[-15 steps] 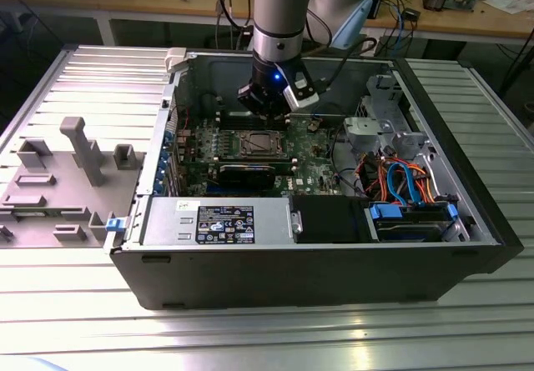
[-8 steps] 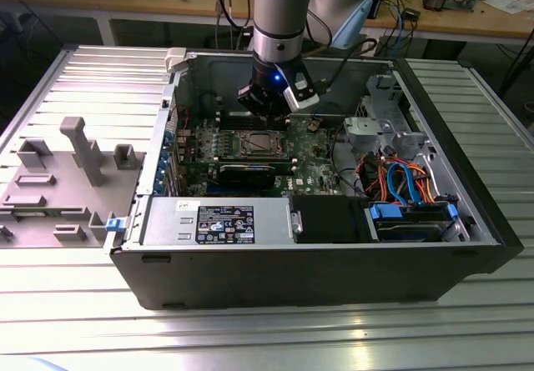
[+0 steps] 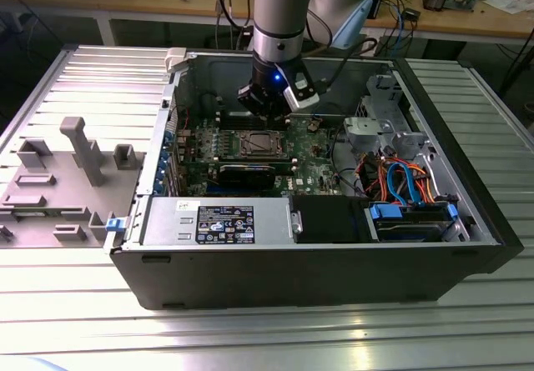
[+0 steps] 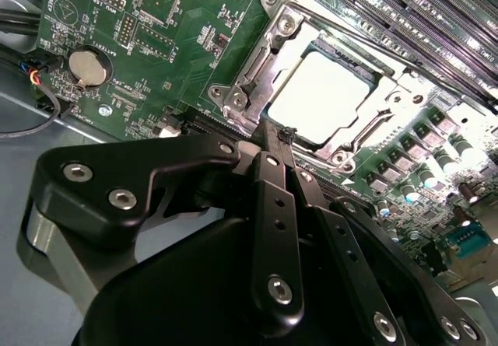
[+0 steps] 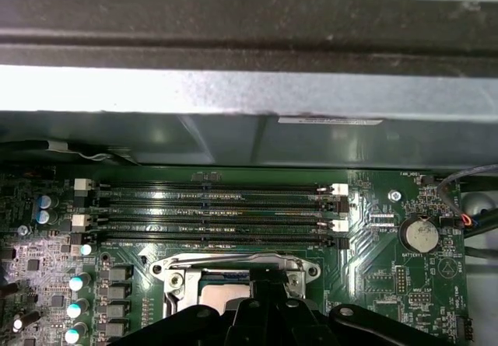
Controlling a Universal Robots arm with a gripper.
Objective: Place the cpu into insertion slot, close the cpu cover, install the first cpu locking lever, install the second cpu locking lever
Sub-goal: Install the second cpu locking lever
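The gripper (image 4: 285,138) is hovering with fingers pressed together, holding nothing, just beside the cover (image 4: 272,50). The chip (image 4: 317,97) is sitting in the socket beneath that closed cover. Memory slots (image 5: 218,210) are lying beyond.

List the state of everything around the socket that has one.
chip: seated in the socket, silver top showing
cover: down flat around the chip
pincer: shut, tips at the cover's edge
memory slots: no modules in them
computer case: side panel off, lying open
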